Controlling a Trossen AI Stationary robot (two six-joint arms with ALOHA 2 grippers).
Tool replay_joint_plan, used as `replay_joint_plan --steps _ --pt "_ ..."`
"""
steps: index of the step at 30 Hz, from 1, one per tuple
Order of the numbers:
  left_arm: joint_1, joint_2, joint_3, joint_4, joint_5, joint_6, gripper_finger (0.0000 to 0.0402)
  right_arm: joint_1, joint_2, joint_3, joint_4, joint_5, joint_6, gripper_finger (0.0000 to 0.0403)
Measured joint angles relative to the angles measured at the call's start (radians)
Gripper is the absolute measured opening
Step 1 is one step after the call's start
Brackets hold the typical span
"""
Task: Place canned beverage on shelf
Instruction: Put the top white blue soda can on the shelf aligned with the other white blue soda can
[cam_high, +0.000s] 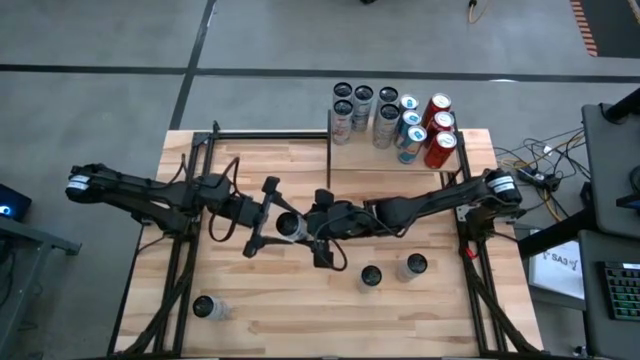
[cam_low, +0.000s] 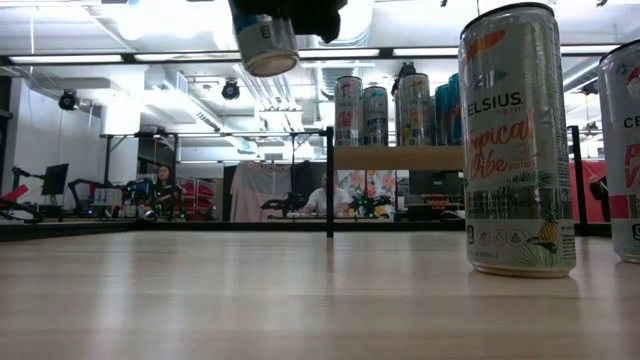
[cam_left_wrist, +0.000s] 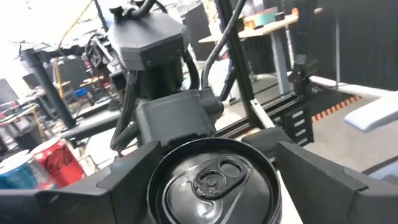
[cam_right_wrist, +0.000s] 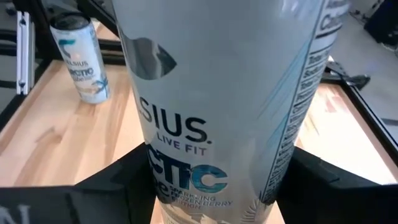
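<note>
Can (cam_high: 288, 226) hangs mid-air between both grippers, partly hidden; right gripper (cam_right_wrist: 214, 180) jaws clasp it, left gripper (cam_left_wrist: 214, 180) jaws flank its top, contact unclear. Shelf (cam_high: 400, 170) holds eleven cans.

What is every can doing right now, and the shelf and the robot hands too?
lifted can: up in the air, off the table, between both grippers.
right gripper: shut on the lifted can.
left gripper: at the lifted can's top end.
shelf: shelf cans stand upright at its back.
table cans: three, upright, untouched.
</note>
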Motion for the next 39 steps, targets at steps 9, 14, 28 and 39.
replay_joint_plan --steps 9,14,28,39 --pt "0.001 0.0 0.005 0.016 -0.068 0.014 0.0299 0.0 -0.061 0.0 -0.137 0.026 0.03 0.0235" --pt "0.001 0.001 0.005 0.032 -0.073 0.025 0.03 0.001 -0.096 0.0 -0.195 0.025 0.053 0.0235" --pt "0.023 0.004 0.005 0.061 -0.081 0.059 0.0334 -0.002 -0.176 0.0 -0.358 0.142 0.076 0.0235" --pt "0.03 0.001 -0.002 0.069 -0.294 0.014 0.0356 -0.001 -0.326 -0.119 -0.391 0.338 0.117 0.0235"
